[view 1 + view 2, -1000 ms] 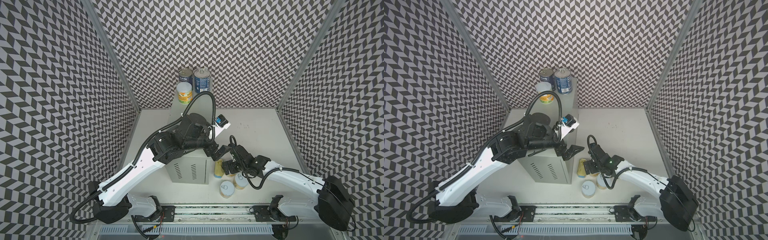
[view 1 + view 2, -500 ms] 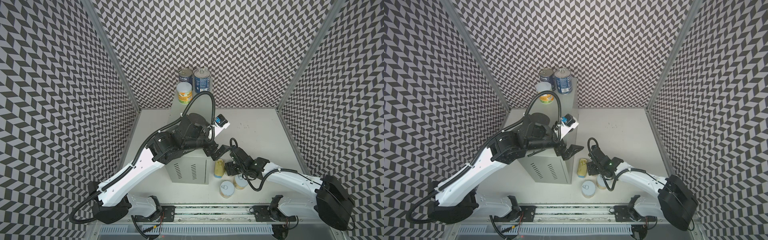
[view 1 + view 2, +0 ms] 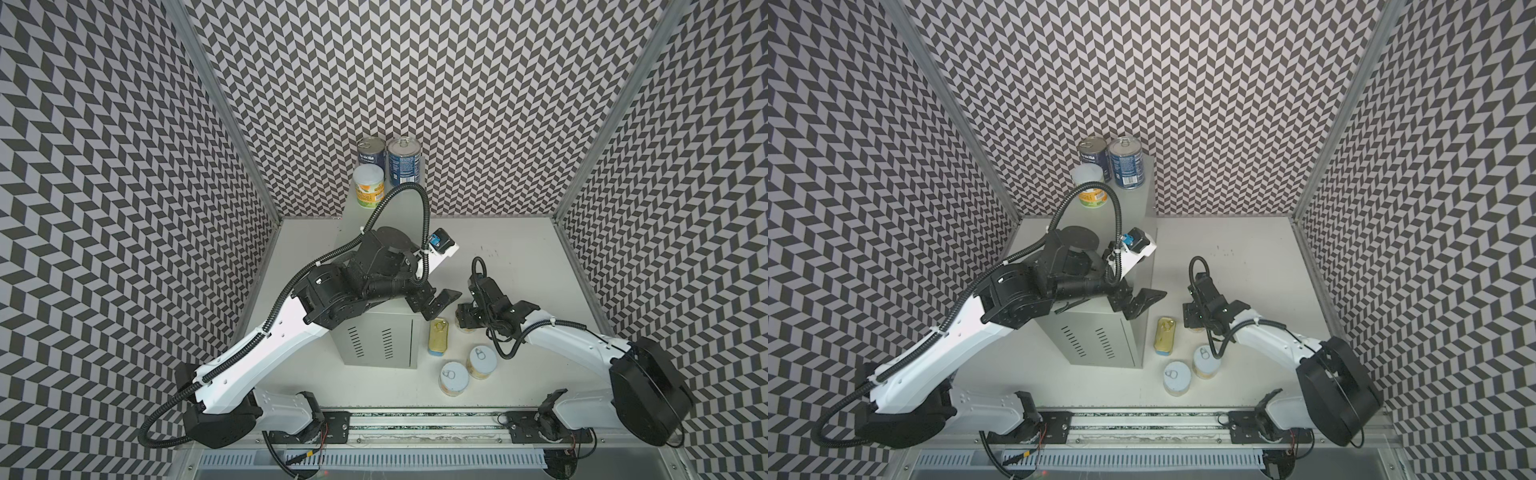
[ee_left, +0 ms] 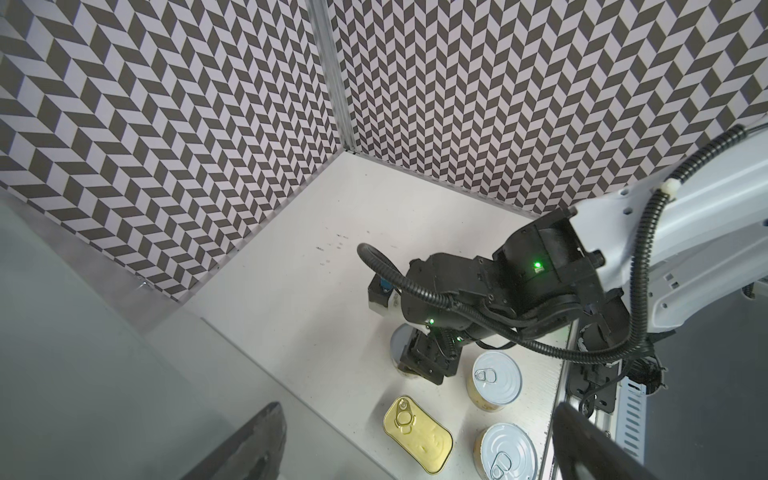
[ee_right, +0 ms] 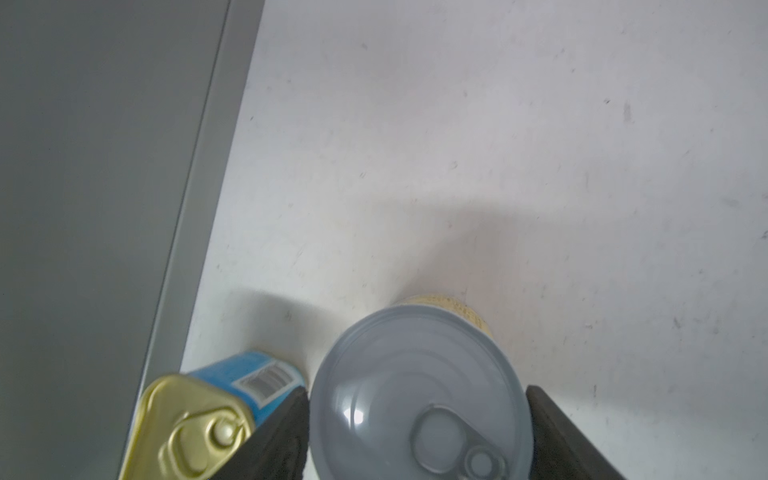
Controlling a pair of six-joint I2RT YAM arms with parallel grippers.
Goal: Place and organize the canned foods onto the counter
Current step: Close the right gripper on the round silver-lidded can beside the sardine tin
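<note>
The counter point(image 3: 372, 357) is a tall grey box. At the back of its top stand two blue-labelled cans point(image 3: 371, 156) point(image 3: 404, 162) and one yellow fruit can point(image 3: 369, 187). On the table to its right lie the gold-topped SPAM tin point(image 3: 439, 336) and two fruit cans point(image 3: 481, 361) point(image 3: 454, 377). My right gripper point(image 5: 419, 436) is shut on another fruit can point(image 5: 419, 395) standing beside the SPAM tin point(image 5: 187, 424); both fingers point(image 5: 282, 440) press its sides. My left gripper point(image 3: 436, 301) hangs open and empty over the counter's front right corner.
Patterned walls close in the back and both sides. A rail with the arm bases point(image 3: 415, 419) runs along the front edge. Bare table point(image 3: 511, 257) stretches behind the right arm. The left arm's body covers most of the counter's top front.
My right gripper has closed from wide open onto the fruit can beside the SPAM tin. The right arm has moved a little; the left arm has stayed nearly still.
</note>
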